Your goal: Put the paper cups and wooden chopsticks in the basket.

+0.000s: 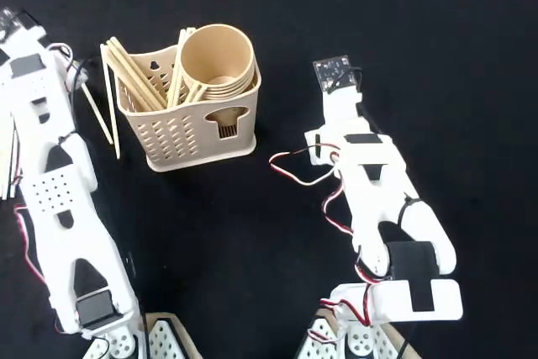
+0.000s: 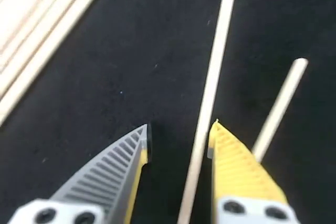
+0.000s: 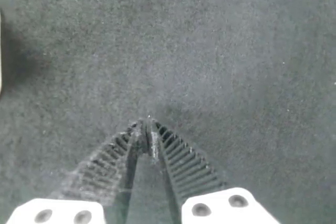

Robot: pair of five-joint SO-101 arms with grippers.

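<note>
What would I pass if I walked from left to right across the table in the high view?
left arm → loose chopsticks lying on the black cloth → basket → right arm

**Even overhead light, faint shadows**

In the high view, light falls evenly from above. The white arms (image 1: 59,199) glare against the black cloth (image 1: 420,56), and the basket (image 1: 189,132) throws barely any shadow. In the left wrist view the chopsticks (image 2: 210,93) shine pale. In the right wrist view the cloth reads grey, with a faint shadow beside the right gripper (image 3: 143,127).
</note>
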